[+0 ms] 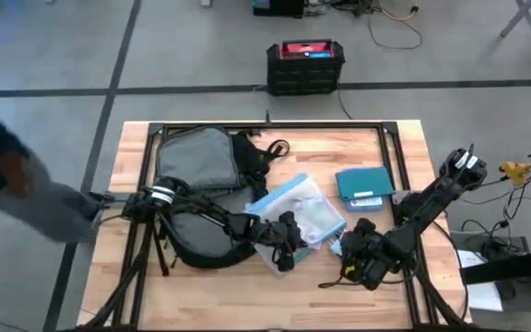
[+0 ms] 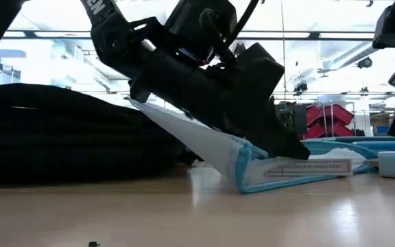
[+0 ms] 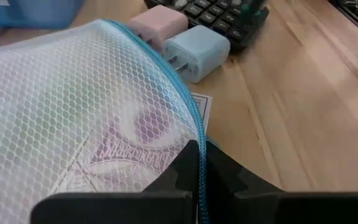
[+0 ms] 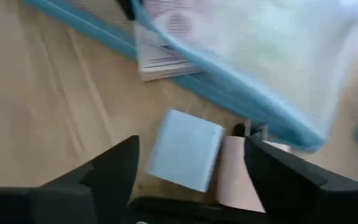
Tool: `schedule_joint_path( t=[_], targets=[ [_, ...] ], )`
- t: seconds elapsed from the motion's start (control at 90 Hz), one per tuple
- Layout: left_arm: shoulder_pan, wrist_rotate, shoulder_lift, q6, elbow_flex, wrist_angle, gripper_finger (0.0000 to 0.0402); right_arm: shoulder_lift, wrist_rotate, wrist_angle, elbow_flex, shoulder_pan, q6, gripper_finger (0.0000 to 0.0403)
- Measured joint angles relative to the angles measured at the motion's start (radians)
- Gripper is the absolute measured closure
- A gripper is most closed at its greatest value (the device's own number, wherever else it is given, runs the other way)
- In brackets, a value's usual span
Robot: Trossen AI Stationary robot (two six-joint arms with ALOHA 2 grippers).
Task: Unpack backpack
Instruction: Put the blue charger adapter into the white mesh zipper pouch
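Seen from above, a light wooden tabletop carries a large rounded black fabric backpack with grey lining, lying open at the left-centre. Just beside it on the right lies a clear mesh pouch with blue zip edging. The left pincer sits at the pouch's near edge, closed on it. A teal rectangular case lies farther right. The right pincer is low near the pouch's right corner. A black box with red top stands on the floor beyond.
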Motion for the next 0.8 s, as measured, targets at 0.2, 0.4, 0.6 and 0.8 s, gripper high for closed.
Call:
schedule_joint_path(
  t=[0.2,0.4,0.6,0.8],
  targets=[
    [0.000,-0.002,0.002,0.001,0.000,-0.010,0.0402,0.018,0.003,0.144,-0.061,-0.009,0.002,0.0083],
    [0.000,-0.003,-0.004,0.002,-0.002,-0.009,0.0402,0.097,0.006,0.163,-0.085,-0.010,0.032,0.0101],
    [-0.004,-0.003,-0.033,0.004,-0.005,-0.029,0.0402,0.188,0.027,0.220,-0.083,-0.009,0.036,0.0147],
    [-0.013,0.002,-0.039,0.004,-0.006,-0.031,0.0402,0.180,0.029,0.229,-0.082,-0.009,0.026,0.0233]
  ],
)
